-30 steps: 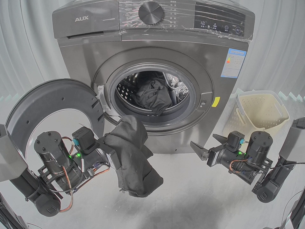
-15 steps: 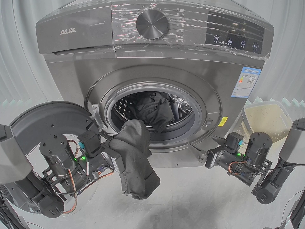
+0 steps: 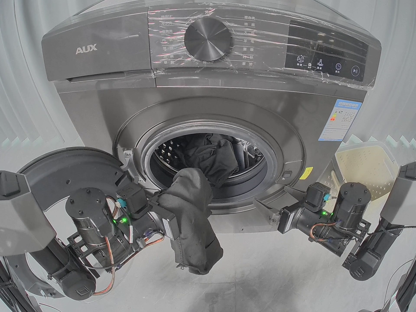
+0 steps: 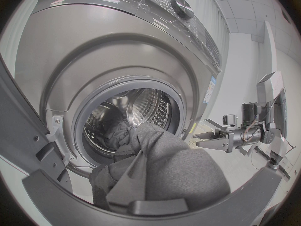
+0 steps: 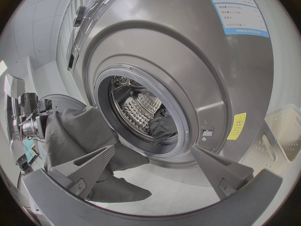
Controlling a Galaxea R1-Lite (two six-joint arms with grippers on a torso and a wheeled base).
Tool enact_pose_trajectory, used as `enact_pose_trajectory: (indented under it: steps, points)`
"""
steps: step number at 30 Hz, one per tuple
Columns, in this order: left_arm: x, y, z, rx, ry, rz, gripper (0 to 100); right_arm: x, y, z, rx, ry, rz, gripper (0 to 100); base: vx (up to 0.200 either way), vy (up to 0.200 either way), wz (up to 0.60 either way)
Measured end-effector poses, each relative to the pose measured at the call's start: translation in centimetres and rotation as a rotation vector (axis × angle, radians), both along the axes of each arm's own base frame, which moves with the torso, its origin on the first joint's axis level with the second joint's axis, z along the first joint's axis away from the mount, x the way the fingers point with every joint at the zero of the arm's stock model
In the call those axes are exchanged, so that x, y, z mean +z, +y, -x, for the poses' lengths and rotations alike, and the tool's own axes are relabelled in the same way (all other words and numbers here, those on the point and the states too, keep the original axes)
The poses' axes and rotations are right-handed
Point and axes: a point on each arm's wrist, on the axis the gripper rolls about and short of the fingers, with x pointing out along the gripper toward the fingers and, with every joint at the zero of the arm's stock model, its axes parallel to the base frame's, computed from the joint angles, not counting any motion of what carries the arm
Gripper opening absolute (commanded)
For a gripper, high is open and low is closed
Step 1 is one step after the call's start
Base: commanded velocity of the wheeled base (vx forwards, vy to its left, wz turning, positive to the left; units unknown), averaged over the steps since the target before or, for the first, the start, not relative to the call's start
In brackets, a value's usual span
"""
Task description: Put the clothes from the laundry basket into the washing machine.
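1. Now the left gripper (image 4: 142,193) is clenched on a dark grey garment (image 3: 193,213), which hangs at the lower rim of the washing machine (image 3: 208,105) opening.
2. Another dark garment (image 3: 212,154) lies inside the drum.
3. Right gripper (image 3: 273,201) is spread wide, holding nothing, near the laundry basket (image 3: 368,165).

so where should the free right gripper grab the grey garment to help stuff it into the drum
Probably the loose lower fold hanging below the drum opening, approached level from the robot's right. The grey garment hangs from the left gripper, its tail dangles free above the floor, and the open right gripper points that way.
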Motion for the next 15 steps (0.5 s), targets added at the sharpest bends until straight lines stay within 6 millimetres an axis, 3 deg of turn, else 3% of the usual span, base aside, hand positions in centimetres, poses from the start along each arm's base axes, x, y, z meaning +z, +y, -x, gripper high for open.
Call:
enact_pose_trajectory:
  steps: [3, 9, 15]
  points:
    - [0.0, -0.44, -0.02, 0.015, -0.002, 0.003, 0, -0.03, -0.02, 0.08, 0.001, 0.002, 0.001, 100, 0.0, 0.0, 0.0]
    - [-0.04, -0.75, 0.0, 0.007, 0.0, 0.009, 0, -0.07, 0.08, 0.23, 0.007, 0.004, 0.003, 100, 0.2, 0.0, 0.0]
    - [-0.32, -0.98, 0.05, 0.001, 0.009, 0.004, 0, -0.05, 0.07, 0.25, 0.007, 0.004, 0.003, 100, 0.0, 0.0, 0.0]
